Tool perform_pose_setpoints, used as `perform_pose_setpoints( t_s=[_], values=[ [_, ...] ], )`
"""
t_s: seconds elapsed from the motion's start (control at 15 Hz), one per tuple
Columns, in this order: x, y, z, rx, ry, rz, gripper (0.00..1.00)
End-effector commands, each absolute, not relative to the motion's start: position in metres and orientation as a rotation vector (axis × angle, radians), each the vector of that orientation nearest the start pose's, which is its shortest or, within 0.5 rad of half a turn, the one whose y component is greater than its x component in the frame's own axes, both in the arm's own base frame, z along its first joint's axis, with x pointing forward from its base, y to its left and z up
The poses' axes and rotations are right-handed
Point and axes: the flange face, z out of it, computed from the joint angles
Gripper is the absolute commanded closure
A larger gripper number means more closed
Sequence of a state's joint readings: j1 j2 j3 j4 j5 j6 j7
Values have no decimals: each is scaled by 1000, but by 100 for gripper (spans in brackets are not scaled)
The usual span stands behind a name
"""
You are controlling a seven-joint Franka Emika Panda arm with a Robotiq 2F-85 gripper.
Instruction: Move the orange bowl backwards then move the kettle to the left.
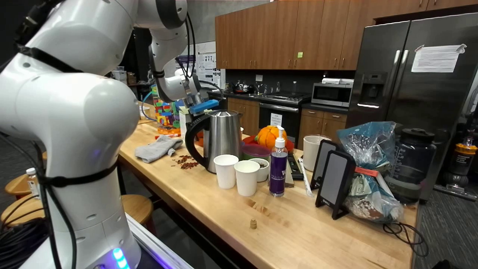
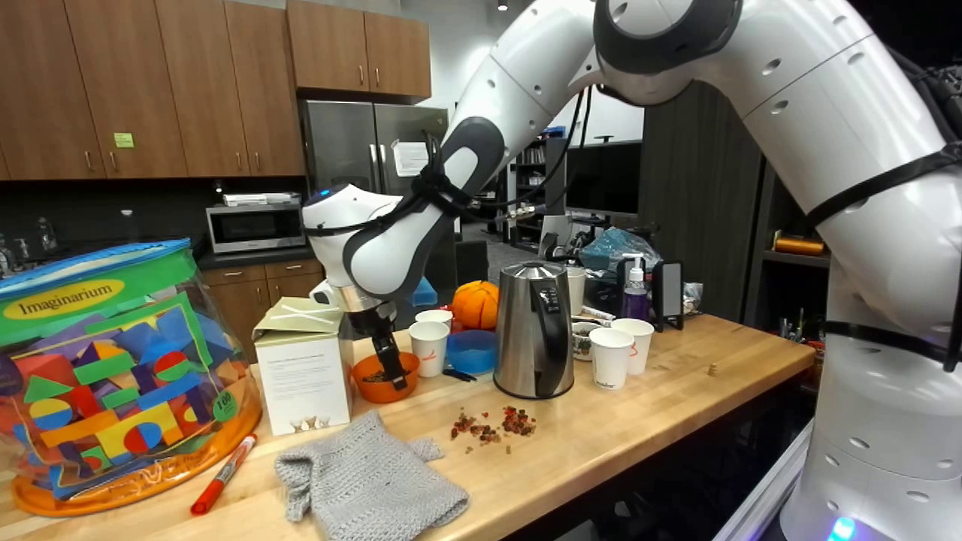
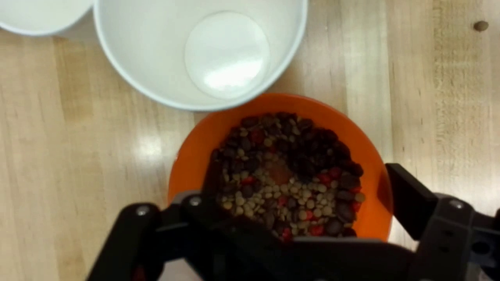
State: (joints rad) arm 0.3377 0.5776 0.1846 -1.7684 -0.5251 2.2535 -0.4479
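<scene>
The orange bowl (image 2: 372,392) holds mixed dried beans and stands on the wooden table in an exterior view. It fills the middle of the wrist view (image 3: 273,103). My gripper (image 3: 304,171) is open, lowered over the bowl. One finger is above the bowl's inside at its left, the other is just outside its right rim. In an exterior view the gripper (image 2: 392,368) reaches down into the bowl. The steel kettle (image 2: 520,330) stands upright beside the bowl, apart from the gripper. It also shows in an exterior view (image 1: 224,138), mostly hiding bowl and gripper.
A white paper cup (image 2: 430,349) stands against or close beside the bowl. A white box (image 2: 304,383) is on its other side. A blue bowl (image 2: 472,351), an orange pumpkin (image 2: 475,304), more white cups (image 1: 226,172), spilled beans (image 2: 492,427) and a grey cloth (image 2: 376,477) are nearby.
</scene>
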Motion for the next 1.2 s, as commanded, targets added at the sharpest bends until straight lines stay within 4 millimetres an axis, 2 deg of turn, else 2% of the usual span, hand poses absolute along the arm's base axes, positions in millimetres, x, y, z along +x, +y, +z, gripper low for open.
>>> perform_pose_setpoints(
  t_s=[0.0,0.67,1.13],
  values=[
    [591,301,238,-2763,-2017,53,0],
    [603,288,226,-2759,-1910,17,0],
    [613,284,226,-2770,-1867,2,0]
  ],
)
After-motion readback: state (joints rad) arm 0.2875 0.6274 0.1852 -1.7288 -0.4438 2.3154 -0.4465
